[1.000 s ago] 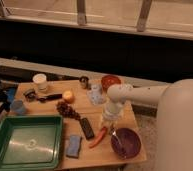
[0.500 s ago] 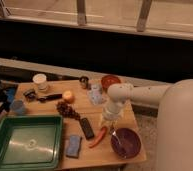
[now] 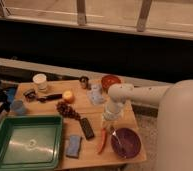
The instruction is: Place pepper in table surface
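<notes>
While the gripper (image 3: 111, 119) hangs just over the pepper's (image 3: 102, 141) far end, the pepper runs lengthwise toward the table surface's (image 3: 90, 107) front edge. Can't tell if it's clamped or released.

One camera, high on the near side, looking down and across the table surface (image 3: 92, 113) toward the far railing (image 3: 81, 12); fairly near, framing it whole; the gripper (image 3: 111, 125) hangs right of centre.

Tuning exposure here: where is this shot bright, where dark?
Camera view: warm, even light on the table surface; dark band behind it; the gripper, just above the pepper near the table's front edge, shows pale; faint sheen in the green tray.
</notes>
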Available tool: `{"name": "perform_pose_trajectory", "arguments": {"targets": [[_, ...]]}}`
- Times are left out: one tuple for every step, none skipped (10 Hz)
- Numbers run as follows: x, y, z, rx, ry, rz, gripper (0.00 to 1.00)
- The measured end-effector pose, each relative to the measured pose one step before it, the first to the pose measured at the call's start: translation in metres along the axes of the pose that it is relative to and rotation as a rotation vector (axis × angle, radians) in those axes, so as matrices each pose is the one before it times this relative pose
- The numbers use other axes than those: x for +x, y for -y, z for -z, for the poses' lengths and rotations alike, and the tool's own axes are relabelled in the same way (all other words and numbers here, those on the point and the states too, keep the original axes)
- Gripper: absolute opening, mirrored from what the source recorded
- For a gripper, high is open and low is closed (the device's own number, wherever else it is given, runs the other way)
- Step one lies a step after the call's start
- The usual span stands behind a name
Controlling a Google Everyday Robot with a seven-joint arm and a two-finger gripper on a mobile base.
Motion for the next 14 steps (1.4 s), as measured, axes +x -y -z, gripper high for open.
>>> {"name": "perform_pose_trajectory", "arguments": {"targets": [[-0.00021, -0.00032, -0.00005, -0.00125, -0.00117, 0.00153, 0.0], [0.00025, -0.00041, 0.00065, 0.00023, 0.00071, 0.00187, 0.0], [0.00025, -0.00116, 0.00205, 0.00037, 0.00459, 0.00279, 0.0], [-0.00146, -0.00177, 0.00428, -0.00615, 0.01596, 0.0009, 0.0], [-0.00138, 0.00175, 0.01458, -0.00695, 0.02961, -0.00155, 0.0], [-0.00233, 0.0011, 0.00937, -0.00295, 0.02106, 0.00121, 0.0], [-0.00348, -0.00107, 0.00913, -0.00178, 0.02156, 0.00473, 0.0], [-0.00612, -0.00219, 0.01352, 0.00321, 0.03057, 0.00933, 0.0], [-0.00958, -0.00038, 0.01713, 0.01039, 0.04035, 0.00802, 0.0], [-0.00957, 0.00187, 0.01277, 0.01032, 0.03199, 0.00282, 0.0], [-0.01733, 0.00477, 0.01908, 0.01635, 0.04953, -0.00334, 0.0], [-0.01515, 0.00603, 0.01314, 0.0138, 0.03609, -0.0045, 0.0], [-0.01529, 0.00705, 0.00806, 0.01984, 0.02828, 0.00073, 0.0], [-0.00865, 0.00299, 0.00128, 0.00691, 0.01401, 0.00029, 0.0]]}}
